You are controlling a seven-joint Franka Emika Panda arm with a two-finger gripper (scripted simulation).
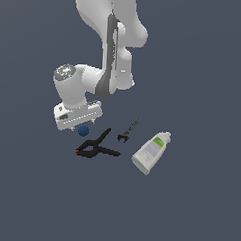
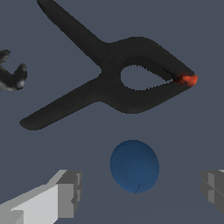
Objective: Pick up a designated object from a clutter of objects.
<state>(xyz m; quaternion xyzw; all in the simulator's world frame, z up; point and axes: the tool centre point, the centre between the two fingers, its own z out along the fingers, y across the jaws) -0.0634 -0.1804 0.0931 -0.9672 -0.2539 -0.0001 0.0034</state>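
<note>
Wrist view shows my gripper [image 2: 141, 192] spread wide, one grey finger [image 2: 65, 194] on each side of the ball [image 2: 134, 166]; the ball sits in the gap between them, touching neither finger, so I hold nothing; the ball is dark blue, smooth and round. Just beyond the ball lies the clamp [image 2: 111, 76], black, with its two handles splayed apart and its orange tip [image 2: 189, 80] closed; a strip of bare floor separates the ball from the clamp. Past the clamp's handles I see the jaw end of the wrench [image 2: 13, 76], cut by the picture's edge.

From the exterior view my gripper [image 1: 78, 124] hangs low over the ball [image 1: 83, 131], and my hand hides none of it; I cannot tell there whether the fingers reach the floor. The clamp [image 1: 96, 147] lies just beside the ball; the wrench [image 1: 128, 130] is near the clamp's upper handle, apart from it; the bottle [image 1: 151, 152] lies on its side beyond the wrench, well apart from the ball.
</note>
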